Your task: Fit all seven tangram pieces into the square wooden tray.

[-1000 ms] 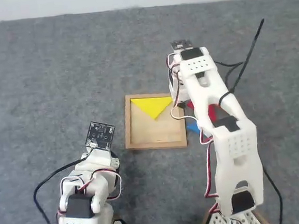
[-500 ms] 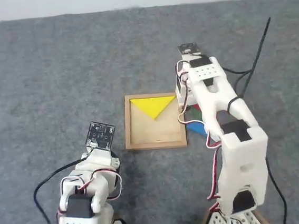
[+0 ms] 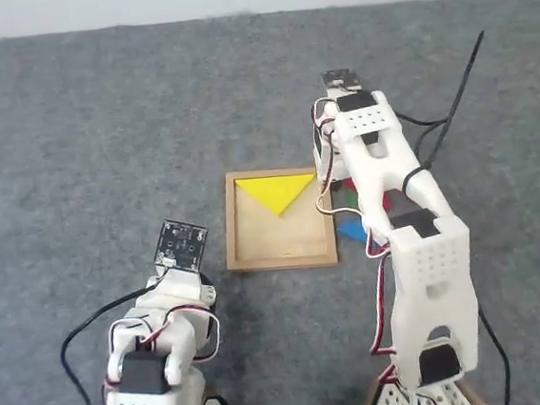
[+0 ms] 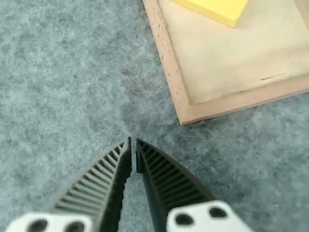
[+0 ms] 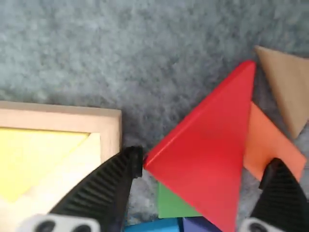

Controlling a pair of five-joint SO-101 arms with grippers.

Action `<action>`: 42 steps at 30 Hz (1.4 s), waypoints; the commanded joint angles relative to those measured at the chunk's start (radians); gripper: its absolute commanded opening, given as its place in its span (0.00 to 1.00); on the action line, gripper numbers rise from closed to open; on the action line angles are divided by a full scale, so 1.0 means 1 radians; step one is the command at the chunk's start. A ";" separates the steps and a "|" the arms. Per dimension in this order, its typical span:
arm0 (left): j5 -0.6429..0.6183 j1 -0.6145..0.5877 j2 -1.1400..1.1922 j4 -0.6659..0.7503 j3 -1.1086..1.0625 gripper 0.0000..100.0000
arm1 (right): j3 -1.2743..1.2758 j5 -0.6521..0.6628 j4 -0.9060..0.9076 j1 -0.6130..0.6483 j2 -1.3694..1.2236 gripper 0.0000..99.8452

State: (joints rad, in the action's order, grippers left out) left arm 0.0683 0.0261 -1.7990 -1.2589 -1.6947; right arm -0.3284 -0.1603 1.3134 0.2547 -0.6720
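The square wooden tray (image 3: 240, 253) lies mid-table with one yellow triangle (image 3: 274, 192) in its far part. Right of it my right arm (image 3: 370, 145) hangs over a pile of loose pieces. In the right wrist view my right gripper (image 5: 200, 169) is open and straddles a red triangle (image 5: 212, 145) that rests on a green piece (image 5: 171, 203) and an orange piece (image 5: 268, 145). One fingertip (image 5: 128, 164) sits by the red triangle's corner, beside the tray wall (image 5: 63, 116). My left gripper (image 4: 133, 145) is shut and empty over the carpet near the tray's corner (image 4: 186, 113).
A tan triangle (image 5: 285, 82) lies beyond the orange piece, and blue (image 5: 154, 225) and purple (image 5: 198, 224) pieces peek out by the green one. In the high view a blue piece (image 3: 351, 230) shows beside the tray. Grey carpet surrounds everything.
My right arm swung a little to the right and away from the tray, then eased back slightly over the pile. The left arm, tray and yellow triangle stayed put.
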 commanded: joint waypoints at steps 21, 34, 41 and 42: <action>0.003 -0.003 -0.018 -0.003 0.010 0.02 | -0.071 -0.011 0.004 -0.013 0.012 0.08; 0.003 -0.003 -0.018 -0.003 0.010 0.02 | -0.110 -0.009 0.056 -0.042 0.010 0.06; 0.003 -0.003 -0.018 -0.003 0.010 0.02 | -0.112 0.011 0.054 -0.042 0.010 0.07; 0.003 -0.003 -0.018 -0.003 0.010 0.02 | -0.117 0.012 0.056 -0.039 0.010 0.07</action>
State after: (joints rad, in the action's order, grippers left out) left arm 0.0683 0.0292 -1.7990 -1.2589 -1.6947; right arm -0.3897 -0.1603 1.3579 0.2240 -0.6736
